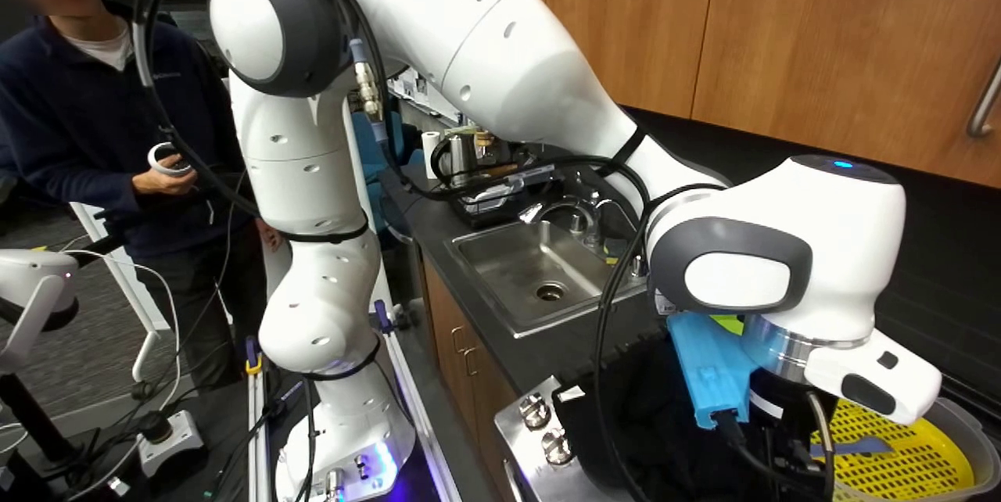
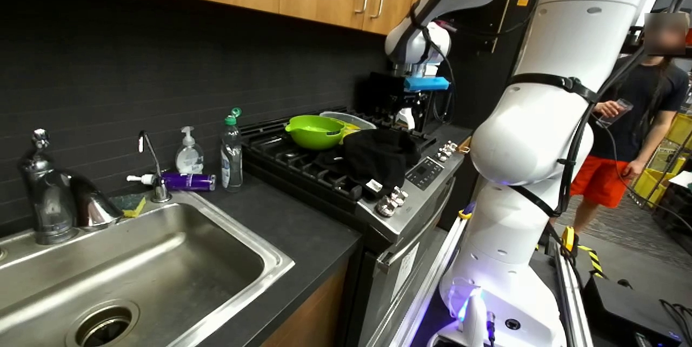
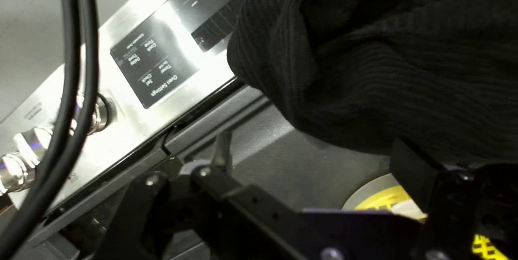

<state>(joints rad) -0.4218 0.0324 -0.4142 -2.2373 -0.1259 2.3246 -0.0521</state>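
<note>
Cloth [image 3: 364, 77], black and ribbed, lies in a loose heap on the stove [image 2: 408, 204], near its front edge, just behind the control pad [image 3: 156, 67]. Over the stove I see the claw [image 3: 313, 158] pointing down, spread wide, with a broad gap across it. In the wrist view one side of it overlaps the cloth's edge; whether they touch, I can't tell. Toward the back of the stove sit a green bowl [image 2: 315, 133] and a greyish tub [image 1: 981, 439] with a yellow colander [image 1: 911, 459] set inside. Shiny knobs [image 1: 557, 447] line the stove's front. Beside the stove, on the bench [image 2: 275, 212], a green-capped bottle [image 2: 231, 158] stands upright, a pump bottle [image 2: 189, 158] near it, and a purple bottle [image 2: 186, 181] lies on its side. Farther from the stove, the sink [image 1: 500, 267] is set into that bench. Well apart from the stove, past the arm [image 1: 305, 166], a person [image 1: 86, 119] in navy holds a white controller [image 1: 170, 162]; also well apart from it, a second person [image 2: 640, 114], in red shorts, holds a clear cup [image 2: 620, 112].
</note>
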